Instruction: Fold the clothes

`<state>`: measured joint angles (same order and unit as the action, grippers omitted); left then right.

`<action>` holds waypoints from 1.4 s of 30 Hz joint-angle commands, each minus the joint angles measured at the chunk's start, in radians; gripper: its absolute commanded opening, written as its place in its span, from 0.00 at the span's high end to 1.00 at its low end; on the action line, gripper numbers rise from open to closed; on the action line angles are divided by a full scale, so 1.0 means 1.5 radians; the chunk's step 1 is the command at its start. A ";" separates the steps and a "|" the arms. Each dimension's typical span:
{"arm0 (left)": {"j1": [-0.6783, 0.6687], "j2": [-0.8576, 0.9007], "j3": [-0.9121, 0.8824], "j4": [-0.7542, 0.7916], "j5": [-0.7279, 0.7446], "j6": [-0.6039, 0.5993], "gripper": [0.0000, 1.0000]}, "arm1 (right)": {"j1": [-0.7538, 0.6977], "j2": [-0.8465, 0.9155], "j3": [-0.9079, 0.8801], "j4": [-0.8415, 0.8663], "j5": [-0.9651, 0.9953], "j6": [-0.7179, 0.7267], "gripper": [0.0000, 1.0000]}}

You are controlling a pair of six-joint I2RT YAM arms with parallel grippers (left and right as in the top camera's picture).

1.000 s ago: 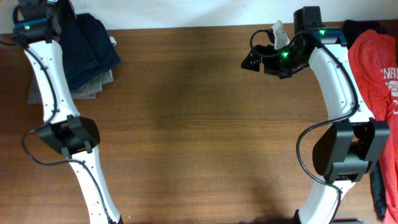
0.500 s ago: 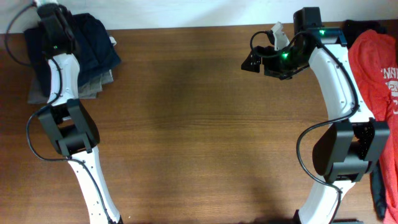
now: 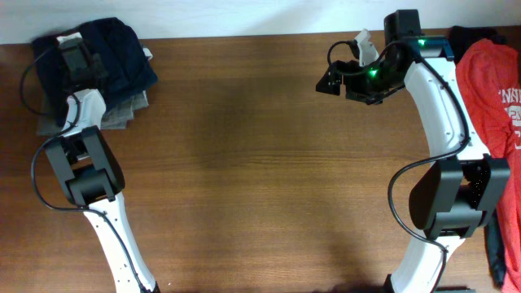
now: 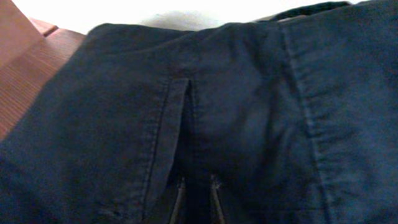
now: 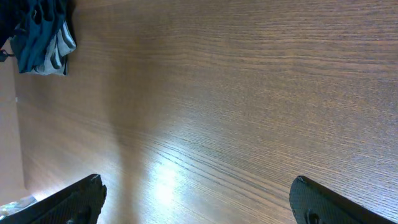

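A dark navy garment lies folded at the table's far left corner on top of a grey-khaki garment. My left gripper sits low on the navy garment. In the left wrist view the navy cloth fills the frame, and the fingers are close together with dark cloth between them. A red white-lettered T-shirt lies at the right edge. My right gripper is open and empty above bare table at the far right, its fingers wide apart in the right wrist view.
The brown wooden table spans the view. More dark cloth lies behind the red T-shirt and at the right edge near the front. The left pile shows far off in the right wrist view.
My left arm has drawn back toward its base, and its gripper has moved from the far corner onto the navy garment. The right arm has not moved.
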<state>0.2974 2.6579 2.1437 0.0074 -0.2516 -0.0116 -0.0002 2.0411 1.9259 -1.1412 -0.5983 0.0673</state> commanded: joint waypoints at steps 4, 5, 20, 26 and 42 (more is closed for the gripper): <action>0.003 -0.054 -0.010 0.057 -0.012 0.056 0.90 | 0.005 0.006 -0.004 -0.001 0.006 -0.008 0.01; 0.002 -0.066 -0.010 0.070 -0.012 0.056 0.90 | 0.005 0.006 -0.004 -0.001 0.006 -0.008 0.01; 0.013 -0.036 -0.010 0.101 0.003 0.057 0.90 | 0.005 0.006 -0.004 -0.011 0.006 -0.008 0.01; 0.034 0.028 -0.010 0.020 0.003 0.056 0.89 | 0.005 0.006 -0.004 -0.022 0.006 -0.007 0.01; -0.014 -0.144 -0.010 0.019 0.003 0.056 0.86 | 0.004 0.005 -0.002 0.015 0.006 0.030 0.01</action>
<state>0.3237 2.6354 2.1262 0.0456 -0.2436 0.0608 -0.0002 2.0411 1.9259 -1.1408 -0.5983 0.0761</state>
